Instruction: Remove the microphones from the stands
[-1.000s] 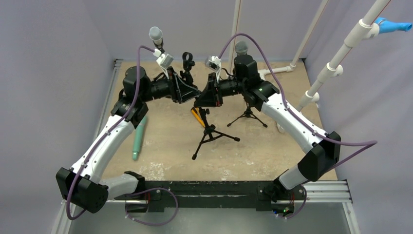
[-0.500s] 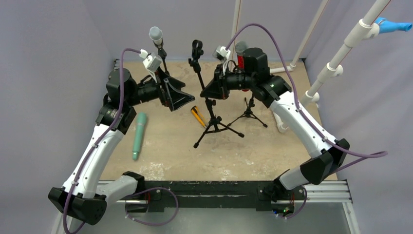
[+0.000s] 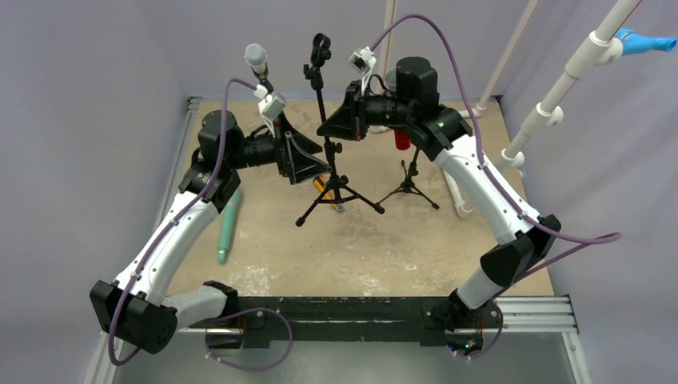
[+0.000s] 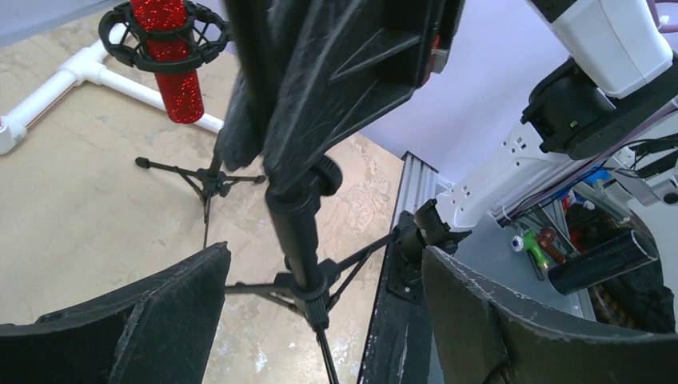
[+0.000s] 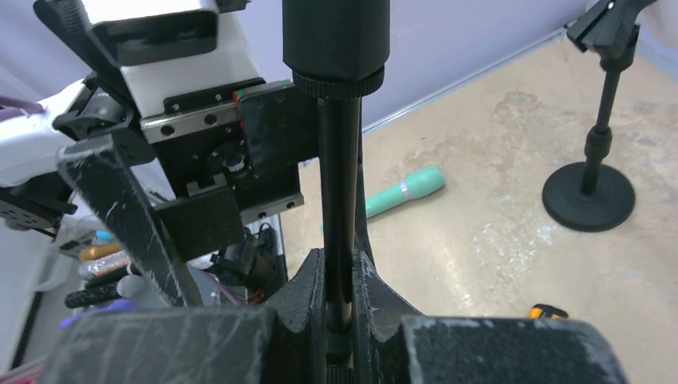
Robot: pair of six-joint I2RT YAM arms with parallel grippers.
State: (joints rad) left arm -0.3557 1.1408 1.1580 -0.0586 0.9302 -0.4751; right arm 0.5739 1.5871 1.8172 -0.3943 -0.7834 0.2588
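Right wrist view: the right claw [image 5: 340, 276] is clamped on the thin pole of the black tripod stand [image 5: 337, 184]. Left wrist view: the left claw [image 4: 324, 276] is spread apart, one finger on either side of the same pole below the right claw and clear of it. Above the right claw, the stand's black clip [image 3: 321, 50] appears empty. A teal cylindrical microphone [image 3: 229, 222] lies flat on the sandy surface [image 3: 384, 248], outboard of the left claw and well apart from it. Beyond the right claw, a red glitter microphone [image 4: 169, 60] sits in a black shock mount. Behind the left claw, a grey-headed microphone [image 3: 256, 58] is on its own stand.

Judgement: removal from the held stand looks complete. The next move calls for closing the left claw on the pole, then releasing the pole from the right claw without tipping it.
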